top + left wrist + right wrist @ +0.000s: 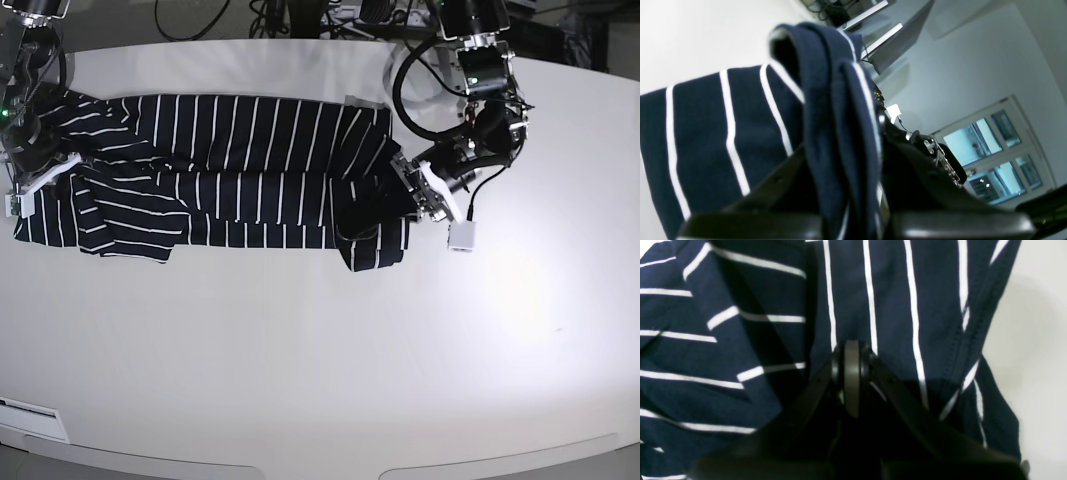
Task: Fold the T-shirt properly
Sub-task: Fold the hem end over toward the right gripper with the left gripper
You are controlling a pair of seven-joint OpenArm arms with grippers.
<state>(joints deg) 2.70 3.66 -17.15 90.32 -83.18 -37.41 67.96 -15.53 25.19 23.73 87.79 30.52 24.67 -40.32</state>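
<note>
The T-shirt [240, 170], dark navy with thin white stripes, lies stretched sideways across the far half of the white table [300, 360], with wrinkles and a folded-over flap at each end. My left gripper [405, 190] is at the shirt's right end. In the left wrist view it [843, 156] is shut on a bunched fold of the shirt [706, 126], lifted off the table. My right gripper [35, 185] is at the shirt's left end. In the right wrist view it [851, 353] is shut, its tips pinched into the cloth [893, 306].
A small white block on a cable [462, 237] hangs from the left gripper. Cables and equipment [330, 15] sit beyond the table's far edge. The table's curved front edge [320, 462] is near the camera.
</note>
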